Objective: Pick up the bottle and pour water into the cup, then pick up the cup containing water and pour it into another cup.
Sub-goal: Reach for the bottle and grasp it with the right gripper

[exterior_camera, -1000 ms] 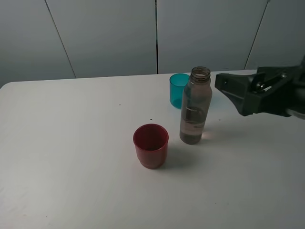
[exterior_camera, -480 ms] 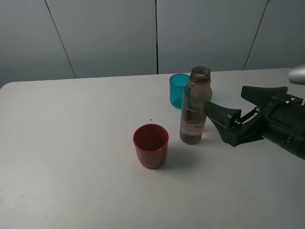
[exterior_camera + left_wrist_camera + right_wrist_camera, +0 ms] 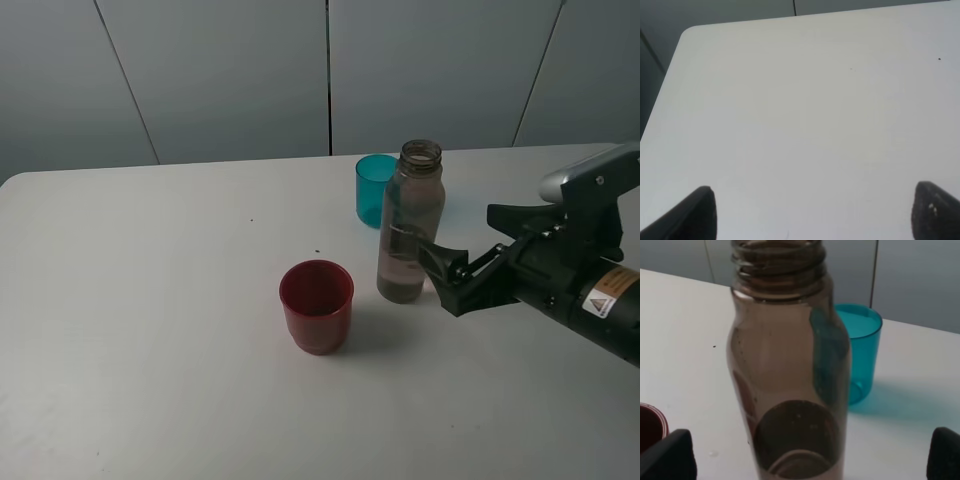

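Smoky grey-brown plastic, translucent: the bottle (image 3: 410, 225) stands upright and uncapped mid-tabletop, threaded neck bare. The small white print on its side is too fine to read. A yellow-and-white warning sticker (image 3: 603, 301) sits on the right arm; it has a triangle symbol, but the text is illegible. The white tabletop (image 3: 150, 300) carries a few dark specks. The cup (image 3: 375, 190), teal, stands just behind the bottle with its lower edge partly hidden by the bottle's shoulder; through the right wrist camera it shows tinted through the bottle wall. Another cup (image 3: 316, 305), dark red, sits nearer the front and to the left, apart from the bottle; in the wrist view only its rim shows, cut off at the frame edge. The bottle's lower part looks darker, and the liquid level is hard to make out. The right claw (image 3: 455, 232) is spread wide and grips nothing, its fingertips (image 3: 667, 457) flanking the bottle's middle; contact cannot be told. The left claw (image 3: 815, 215) is wide open over bare tabletop, empty, with only its tips showing.
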Robot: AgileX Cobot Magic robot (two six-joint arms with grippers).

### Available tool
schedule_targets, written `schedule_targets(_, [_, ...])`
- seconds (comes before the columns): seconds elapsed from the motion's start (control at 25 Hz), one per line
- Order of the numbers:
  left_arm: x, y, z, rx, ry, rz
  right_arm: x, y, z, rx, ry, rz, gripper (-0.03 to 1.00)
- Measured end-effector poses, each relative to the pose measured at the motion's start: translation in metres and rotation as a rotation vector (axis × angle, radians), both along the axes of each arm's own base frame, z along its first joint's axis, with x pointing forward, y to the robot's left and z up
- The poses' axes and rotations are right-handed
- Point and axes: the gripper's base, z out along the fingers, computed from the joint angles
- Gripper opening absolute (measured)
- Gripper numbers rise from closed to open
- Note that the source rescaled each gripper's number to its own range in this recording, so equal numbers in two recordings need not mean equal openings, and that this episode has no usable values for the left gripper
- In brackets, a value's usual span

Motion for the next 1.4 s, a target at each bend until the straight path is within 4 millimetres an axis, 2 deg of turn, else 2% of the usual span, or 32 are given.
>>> schedule_targets(0.32, [0.000,0.000,0.000,0.000,0.000,0.000,0.025,0.015,-0.017,0.017,-0.029,-0.008,1.00])
schedule_targets(0.96, [0.000,0.000,0.000,0.000,0.000,0.000,0.055,0.035,-0.053,-0.004,0.031,0.002,1.00])
schedule_targets(1.4, [0.000,0.000,0.000,0.000,0.000,0.000,0.071,0.047,-0.050,0.021,-0.012,0.020,1.00])
